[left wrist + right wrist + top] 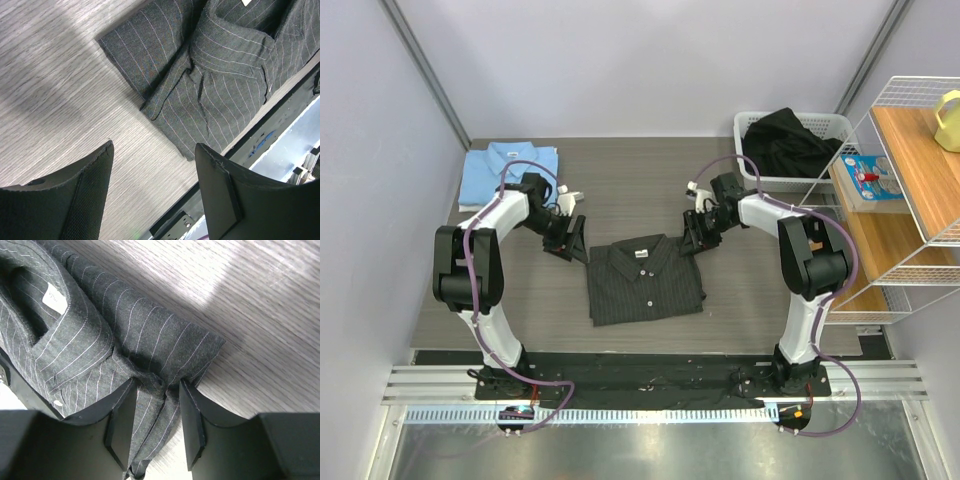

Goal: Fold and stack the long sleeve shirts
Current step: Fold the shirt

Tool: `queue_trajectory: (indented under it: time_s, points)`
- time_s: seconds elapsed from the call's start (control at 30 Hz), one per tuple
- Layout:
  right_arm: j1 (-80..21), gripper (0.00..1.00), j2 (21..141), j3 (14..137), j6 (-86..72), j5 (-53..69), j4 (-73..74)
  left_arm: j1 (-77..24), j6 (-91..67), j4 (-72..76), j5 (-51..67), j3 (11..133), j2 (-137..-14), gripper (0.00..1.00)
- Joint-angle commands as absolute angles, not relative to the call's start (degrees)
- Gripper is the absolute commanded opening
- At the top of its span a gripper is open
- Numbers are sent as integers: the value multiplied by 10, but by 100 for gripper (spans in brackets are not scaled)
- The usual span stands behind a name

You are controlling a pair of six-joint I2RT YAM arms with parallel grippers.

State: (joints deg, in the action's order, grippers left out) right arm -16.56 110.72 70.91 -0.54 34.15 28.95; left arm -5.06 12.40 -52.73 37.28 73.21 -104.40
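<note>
The grey wood table (640, 170) lies bare across its far middle and along its left side, the widest free ground for either arm. The pinstriped shirt (645, 280) lies folded into a rough square at the table's centre, collar toward the far side, its near edge close to the table's near edge. The light blue shirt (510, 172) sits folded in the far left corner, well apart from it. A white basket (750, 125) holding dark cloth stands at the far right.

The left gripper (154, 147) hangs spread and empty over bare wood just beside the pinstriped shirt's left edge. The right gripper (157, 385) is part open at the shirt's far right corner, a ridge of fabric bunched between its fingers (120, 425).
</note>
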Motion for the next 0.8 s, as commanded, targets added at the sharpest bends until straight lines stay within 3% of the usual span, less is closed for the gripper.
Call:
queue_trajectory:
  time_s: [0.0, 0.23, 0.77]
  points:
    - [-169, 47, 1054, 725, -3, 336, 300, -45, 120, -516, 381, 731, -1028, 67]
    - [-169, 56, 1009, 736, 22, 303, 301, -44, 119, -514, 387, 733, -1029, 67]
    - [-176, 56, 1111, 761, 6, 386, 301, -43, 121, -515, 388, 732, -1036, 67]
